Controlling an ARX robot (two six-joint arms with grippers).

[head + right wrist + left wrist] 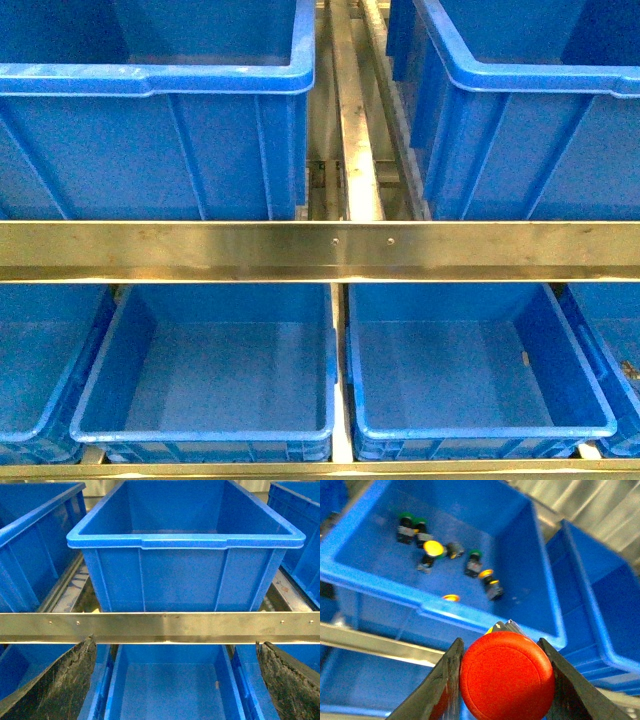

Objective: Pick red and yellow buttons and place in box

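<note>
The left tool (504,682) is closed on a red button (507,676). Its 2 dark fingers (445,680) press the button's sides, and the round red cap fills the gap between them. A sliver of yellow shows just behind the cap, and I cannot tell what it belongs to. The right tool (175,680) stands wide open, its 2 rough black fingers (55,680) well apart with nothing between them.

Beneath the left tool is a blue bin (395,587) holding loose buttons. 1 has a broad yellow top (434,548), another yellow-topped button (485,573) lies near it, and a few green-topped pieces (407,517) sit alongside. Their dark bodies are blurred. 1 more yellow disc (451,598) sits at the bin's near wall, but whether it is inside or on the rim is unclear.

In the front view neither arm shows. A steel rail (320,250) crosses from left to right and hides the far edges of the 2 near bins (200,435). The 2 far bins (150,80) rise behind it, their insides cut off.
</note>
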